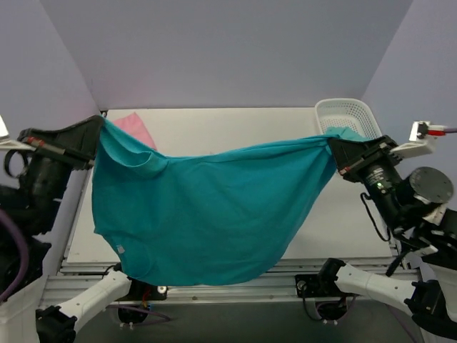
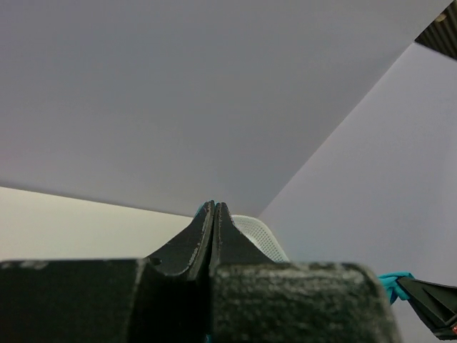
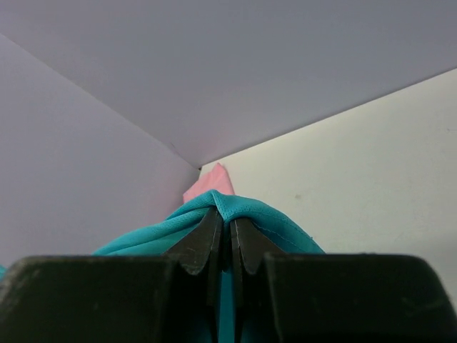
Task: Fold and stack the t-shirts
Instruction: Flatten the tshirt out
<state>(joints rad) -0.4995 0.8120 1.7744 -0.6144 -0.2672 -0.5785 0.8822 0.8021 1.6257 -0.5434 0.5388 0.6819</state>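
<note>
Top external view: the teal t-shirt [image 1: 207,214] hangs spread between both arms above the table [image 1: 235,125], unfolded, and no stack is visible. The left gripper [image 1: 91,134] pinches one upper corner, the right gripper [image 1: 333,151] the other; the cloth sags mid-span, wrinkled, its lower edge over the near table edge. A pink t-shirt [image 1: 136,128] lies far left, partly hidden. Left wrist view: jaws pressed together, a teal sliver at the tips. Right wrist view: jaws clamp a bunched teal edge — folding and stacking both remain.
</note>
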